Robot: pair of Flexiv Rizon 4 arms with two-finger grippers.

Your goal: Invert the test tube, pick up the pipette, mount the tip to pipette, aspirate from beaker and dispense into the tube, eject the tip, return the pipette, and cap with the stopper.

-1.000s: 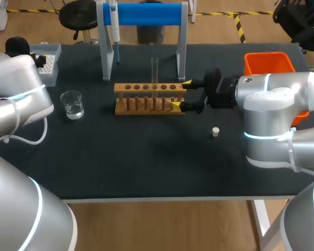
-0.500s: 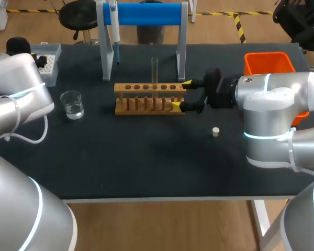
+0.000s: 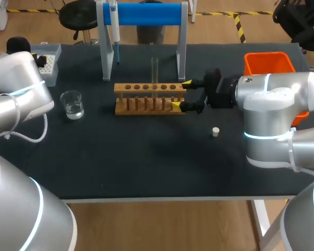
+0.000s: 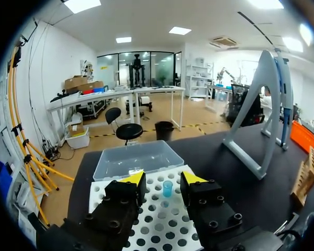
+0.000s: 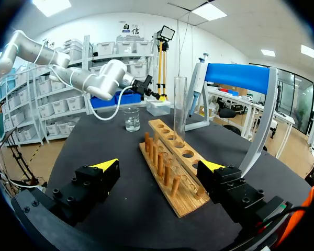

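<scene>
A clear test tube (image 3: 155,72) stands upright in the wooden rack (image 3: 149,99), also seen as test tube (image 5: 180,111) in rack (image 5: 170,172). My right gripper (image 3: 181,95) is open, its fingers on either side of the rack's right end without touching it. The pipette (image 3: 114,29) hangs on the blue-topped stand (image 3: 146,15). My left gripper (image 4: 163,178) hovers open over the white tip box (image 4: 162,219), with a blue tip (image 4: 167,188) between and below its fingers. The beaker (image 3: 72,103) holds clear liquid. The white stopper (image 3: 215,132) lies on the mat.
An orange bin (image 3: 269,64) sits at the back right behind my right arm. The tip box (image 3: 48,64) is at the back left corner, its clear lid (image 4: 136,159) ahead of the left gripper. The dark mat in front of the rack is bare.
My left arm has shifted slightly over the tip box. The right arm, rack and tube have not moved.
</scene>
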